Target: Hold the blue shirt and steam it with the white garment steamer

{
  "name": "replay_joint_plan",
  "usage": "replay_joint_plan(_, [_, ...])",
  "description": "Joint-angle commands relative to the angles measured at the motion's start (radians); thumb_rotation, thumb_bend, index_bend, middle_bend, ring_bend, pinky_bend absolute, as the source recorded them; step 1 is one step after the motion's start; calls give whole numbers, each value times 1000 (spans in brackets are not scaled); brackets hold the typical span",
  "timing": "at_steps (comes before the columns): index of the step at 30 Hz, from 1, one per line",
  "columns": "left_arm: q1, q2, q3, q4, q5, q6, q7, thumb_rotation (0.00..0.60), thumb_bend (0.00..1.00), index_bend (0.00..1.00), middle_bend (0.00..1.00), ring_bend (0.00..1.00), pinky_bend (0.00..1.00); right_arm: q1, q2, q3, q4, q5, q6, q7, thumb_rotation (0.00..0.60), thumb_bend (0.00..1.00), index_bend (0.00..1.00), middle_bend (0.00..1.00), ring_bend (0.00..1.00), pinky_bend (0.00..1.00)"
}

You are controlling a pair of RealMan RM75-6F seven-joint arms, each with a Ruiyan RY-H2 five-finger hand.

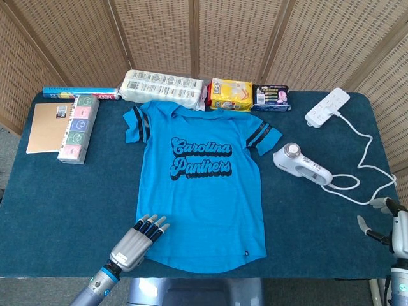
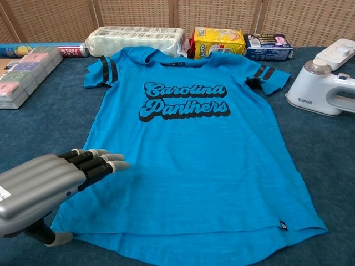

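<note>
The blue shirt (image 1: pixel 201 182) (image 2: pixel 191 149) with black "Carolina Panthers" lettering lies flat in the middle of the table, collar away from me. The white garment steamer (image 1: pixel 302 165) (image 2: pixel 326 87) lies on its side to the shirt's right, its cord running off to the right. My left hand (image 1: pixel 137 240) (image 2: pixel 52 185) hovers flat with straight fingers over the shirt's lower left corner, holding nothing. My right hand (image 1: pixel 395 231) shows only at the far right edge of the head view, well short of the steamer, with fingers apart.
Along the back edge lie a white tissue pack (image 1: pixel 163 88), a yellow pack (image 1: pixel 231 94) and a dark box (image 1: pixel 271 97). At left are a box of pastel items (image 1: pixel 79 128), a brown notebook (image 1: pixel 49 127) and a blue tube (image 1: pixel 78 93). A white power strip (image 1: pixel 327 107) sits back right.
</note>
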Motion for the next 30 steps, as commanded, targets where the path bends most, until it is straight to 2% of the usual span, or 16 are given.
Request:
replay_joint_plan(1, [-3, -7, -3, 4, -3, 2, 2, 600, 149, 0, 20, 0, 92, -3, 0, 0, 3, 0, 0, 7, 477, 319, 408, 440, 435, 373])
replay_joint_plan(18, [-16, -66, -31, 51, -23, 38, -10, 600, 251, 3, 24, 0, 93, -13, -1, 2, 15, 2, -1, 23, 477, 318, 408, 440, 436, 374])
replay_joint_plan(20, [-18, -79, -39, 58, -24, 47, -15, 600, 261, 32, 43, 3, 107, -14, 0, 3, 14, 2, 0, 24, 478, 318, 408, 440, 435, 374])
replay_joint_plan(23, [-23, -90, -44, 65, -23, 49, -19, 600, 277, 140, 112, 55, 129, -16, 1, 4, 14, 2, 2, 26, 479, 318, 408, 440, 436, 374])
replay_joint_plan(25, [-28, -95, -46, 69, -22, 50, -18, 600, 285, 248, 198, 126, 140, -17, 1, 5, 13, 1, 4, 27, 478, 318, 408, 440, 435, 375])
replay_joint_plan(28, [-33, -98, -50, 73, -23, 51, -16, 600, 312, 335, 331, 242, 159, -18, 3, 7, 10, 1, 6, 27, 477, 318, 408, 440, 435, 375])
replay_joint_plan(30, [-37, -99, -52, 75, -28, 48, -15, 600, 327, 371, 371, 280, 166, -19, 4, 7, 9, 1, 7, 27, 478, 318, 408, 440, 436, 375])
